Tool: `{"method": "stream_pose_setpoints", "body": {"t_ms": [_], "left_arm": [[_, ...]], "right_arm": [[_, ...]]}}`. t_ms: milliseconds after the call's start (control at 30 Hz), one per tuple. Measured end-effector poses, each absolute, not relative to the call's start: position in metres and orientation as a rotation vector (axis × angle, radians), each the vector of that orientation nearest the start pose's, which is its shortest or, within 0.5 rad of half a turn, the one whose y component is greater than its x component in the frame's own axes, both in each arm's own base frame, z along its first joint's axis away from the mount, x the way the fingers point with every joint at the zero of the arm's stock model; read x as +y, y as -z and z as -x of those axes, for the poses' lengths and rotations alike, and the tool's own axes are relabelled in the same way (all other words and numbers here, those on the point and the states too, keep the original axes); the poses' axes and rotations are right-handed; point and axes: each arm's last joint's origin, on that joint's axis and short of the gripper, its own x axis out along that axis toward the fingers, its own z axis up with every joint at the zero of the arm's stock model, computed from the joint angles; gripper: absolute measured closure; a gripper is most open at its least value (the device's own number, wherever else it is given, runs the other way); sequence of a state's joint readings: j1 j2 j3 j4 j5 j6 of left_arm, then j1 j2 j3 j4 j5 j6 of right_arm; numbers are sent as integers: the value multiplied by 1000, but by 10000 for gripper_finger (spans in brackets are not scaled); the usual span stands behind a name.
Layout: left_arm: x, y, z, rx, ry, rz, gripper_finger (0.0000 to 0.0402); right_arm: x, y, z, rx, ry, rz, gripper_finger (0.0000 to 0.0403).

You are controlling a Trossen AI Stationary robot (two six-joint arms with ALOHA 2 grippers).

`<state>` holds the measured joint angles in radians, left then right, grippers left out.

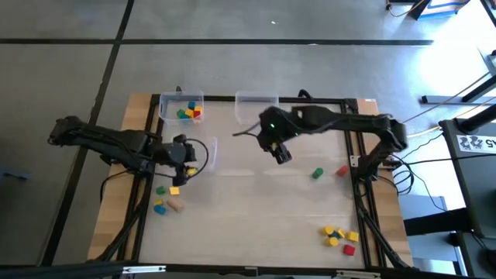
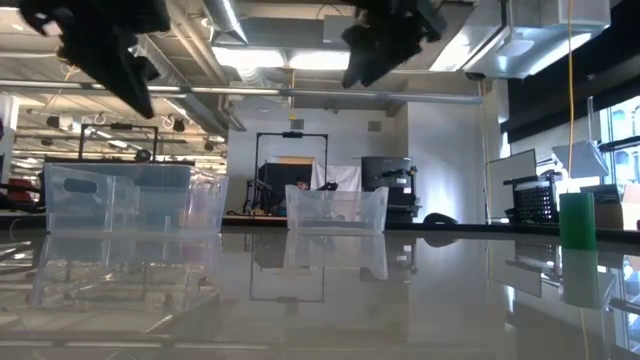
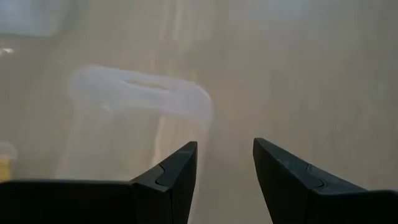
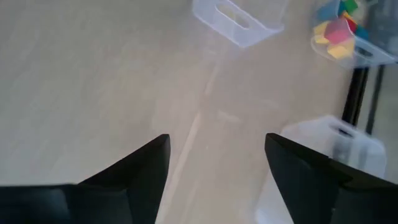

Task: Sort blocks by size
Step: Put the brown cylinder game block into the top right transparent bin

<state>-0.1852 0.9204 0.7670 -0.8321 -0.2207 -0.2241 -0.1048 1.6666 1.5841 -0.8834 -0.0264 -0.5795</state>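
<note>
Small coloured blocks lie on the table in groups: several near the left edge point(image 1: 166, 198), a green one point(image 1: 317, 173) and a red one point(image 1: 342, 170) at the right, and a cluster at the near right point(image 1: 339, 236). More blocks lie in the clear bin at the far left point(image 1: 188, 111). My left gripper point(image 1: 188, 157) hangs open and empty above a clear bin point(image 3: 134, 112) on the left side. My right gripper point(image 1: 280, 155) hangs open and empty above the bare table middle; its wrist view shows its parted fingers point(image 4: 217, 146).
An empty clear bin point(image 1: 256, 99) stands at the far edge's middle. A black frame point(image 1: 356, 147) borders the work area. The table's middle and near part show bare surface. The low view shows the green block point(image 2: 577, 220) at the right and two bins point(image 2: 337, 208).
</note>
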Motion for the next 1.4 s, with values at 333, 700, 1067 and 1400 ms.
{"method": "stream_pose_setpoints", "body": {"t_ms": [333,700,1067,1400], "left_arm": [[-69,-253,-169,1170,146,-105,247],[-106,-230,-169,1359,227,-36,247],[-140,-194,-169,1525,225,-147,247],[-152,-154,-180,1664,152,-227,247]], "right_arm": [[8,-271,-314,889,-54,455,134],[66,-237,-311,639,-101,424,134],[93,-234,-304,573,-68,448,134],[93,-234,-304,574,-54,453,134]]}}
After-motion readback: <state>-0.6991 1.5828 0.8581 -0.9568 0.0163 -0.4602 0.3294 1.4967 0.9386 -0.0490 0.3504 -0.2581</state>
